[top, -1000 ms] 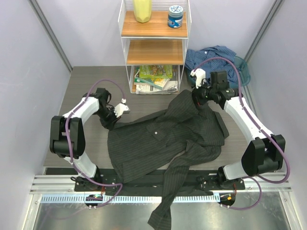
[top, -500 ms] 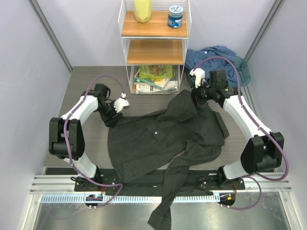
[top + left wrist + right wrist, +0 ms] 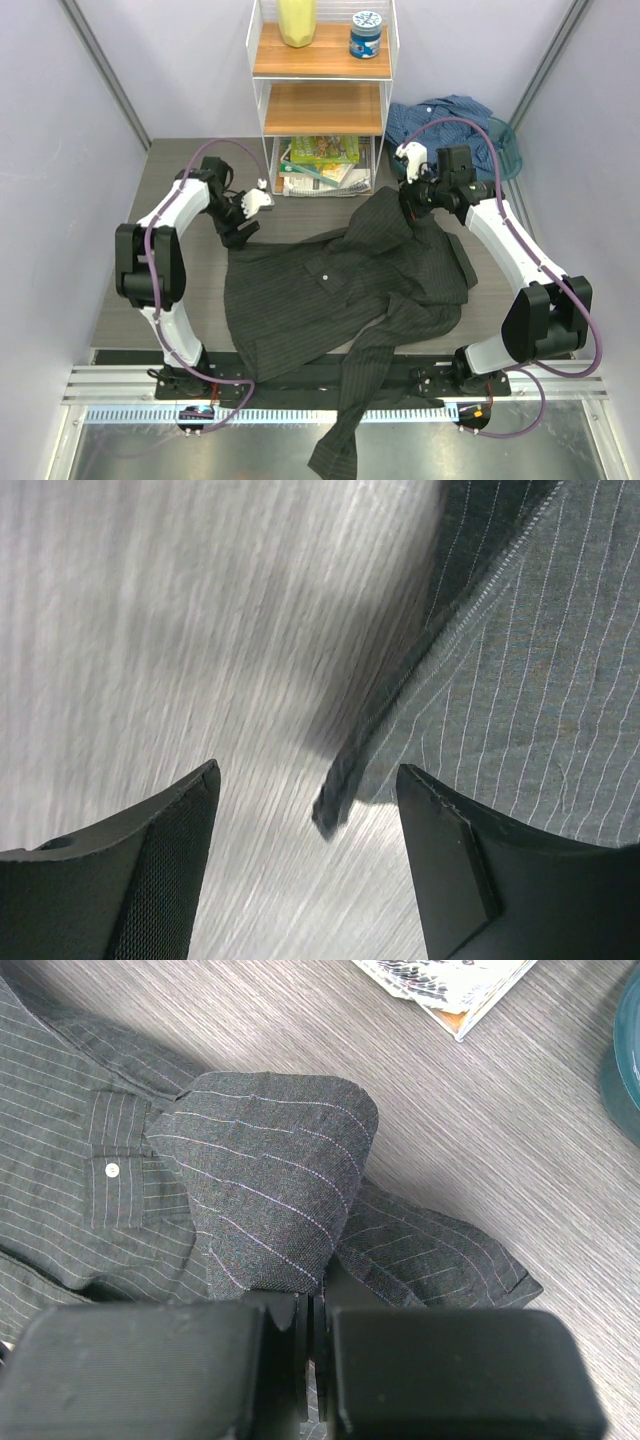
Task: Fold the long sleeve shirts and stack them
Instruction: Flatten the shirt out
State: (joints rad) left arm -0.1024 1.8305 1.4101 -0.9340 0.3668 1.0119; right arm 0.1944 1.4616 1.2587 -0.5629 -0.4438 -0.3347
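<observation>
One grey wood-grain counter carries everything listed. One charcoal pinstriped shirt lies spread and rumpled in front of the shelf unit, with one sleeve trailing over the near edge. The shelf unit is white wire with wooden boards and stands at the back. One blue shirt is bunched just right of the shelf unit. The right fingers, front-right of the shelf unit, are together and clamped on a raised fold of the charcoal shirt. The left fingers, front-left of the shelf unit, are apart and grip nothing, with the shirt's edge lying between them. Magazines sit on the lowest board. A yellow container and a blue-lidded jar stand on the top board.
</observation>
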